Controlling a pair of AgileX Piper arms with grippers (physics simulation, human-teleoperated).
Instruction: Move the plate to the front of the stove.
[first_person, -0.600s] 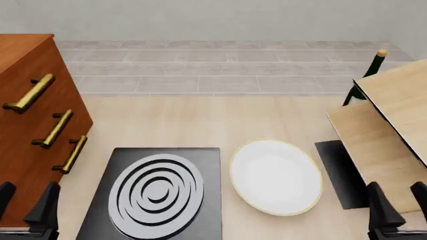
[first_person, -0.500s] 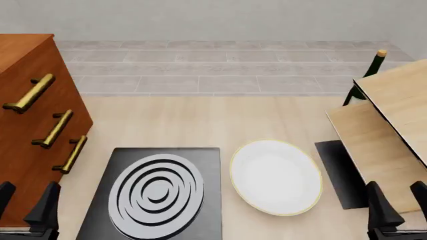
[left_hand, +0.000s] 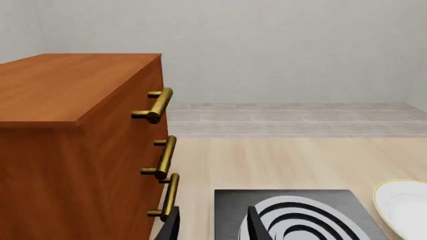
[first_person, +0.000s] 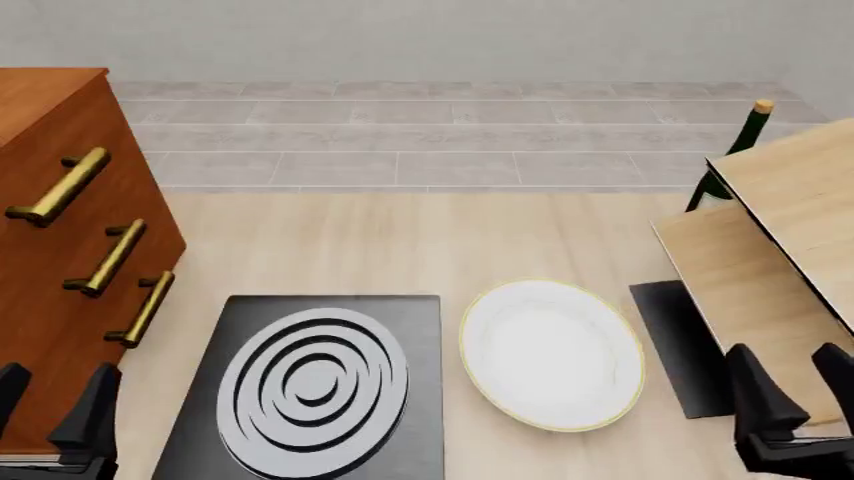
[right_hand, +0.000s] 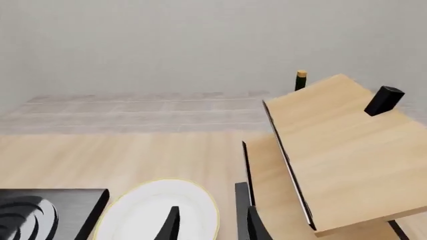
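Observation:
The white plate (first_person: 551, 353) with its thin gold rim lies flat on the table, just right of the stove (first_person: 416, 330). The stove is a black slab with a grey ringed burner (first_person: 312, 386). My right gripper (first_person: 793, 392) hovers open at the near right, right of the plate, over the dark mat's edge, and holds nothing. In the right wrist view the plate (right_hand: 157, 210) lies ahead of the open right gripper (right_hand: 210, 225). My left gripper (first_person: 51, 408) stands open at the near left, beside the cabinet. In its wrist view, stove (left_hand: 293, 217) and plate rim (left_hand: 400, 202) show.
A tall brown cabinet (first_person: 60, 250) with brass handles stands left of the stove. On the right, stacked wooden boards (first_person: 767, 260) overhang a thin dark mat (first_person: 674, 340), with a small black block (right_hand: 385, 100) on top. A dark green bottle (first_person: 741, 140) stands behind them.
My right gripper has shifted slightly forward and to the left, toward the plate. The left gripper, plate and stove have not moved.

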